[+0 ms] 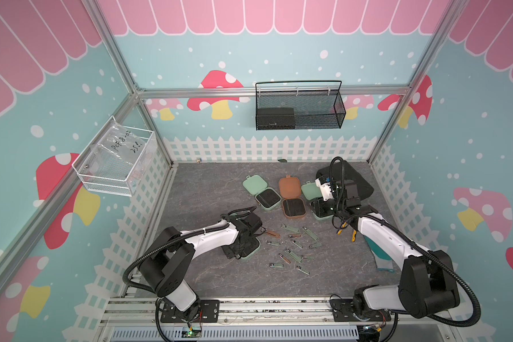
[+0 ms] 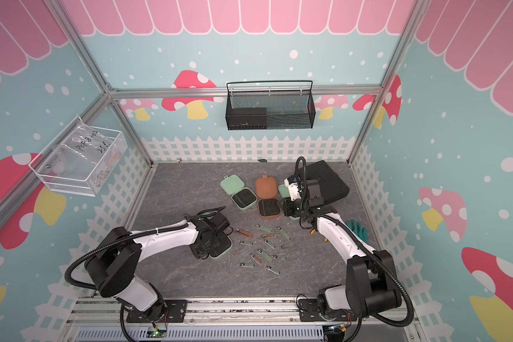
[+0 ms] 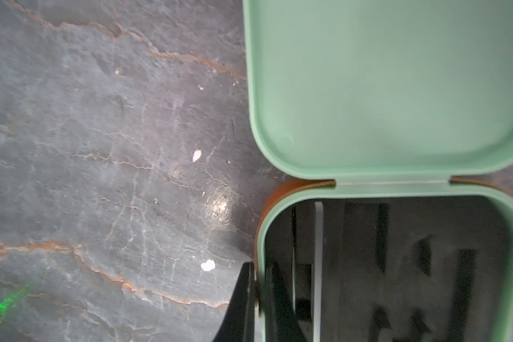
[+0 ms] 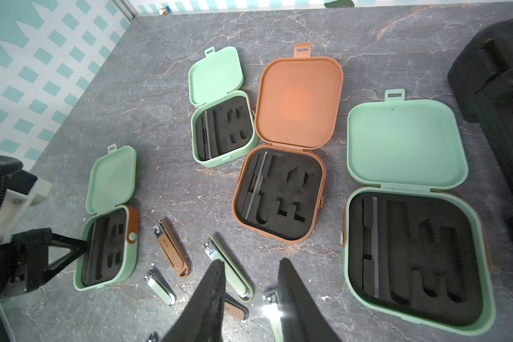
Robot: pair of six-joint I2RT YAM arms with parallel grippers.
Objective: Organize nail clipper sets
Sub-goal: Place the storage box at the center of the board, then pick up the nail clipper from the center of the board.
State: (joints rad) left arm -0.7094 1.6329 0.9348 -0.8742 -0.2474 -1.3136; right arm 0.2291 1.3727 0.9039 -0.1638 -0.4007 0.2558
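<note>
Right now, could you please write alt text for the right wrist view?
A brown case and three green cases lie open on a grey table, showing black slotted inserts. Loose nail clippers lie by the right arm's parted fingers.

hidden: near mint case (image 1: 254,251) under left arm (image 1: 208,237) | cropped: its lid (image 3: 397,88)

The left arm (image 1: 208,237) reaches forward and low. The left gripper (image 3: 258,266) points down, jaws nearly together; whether they clamp is unclear. The right arm (image 1: 379,234) stretches farther forward. The right gripper (image 4: 251,263) tilts down, jaws apart, empty.
</note>
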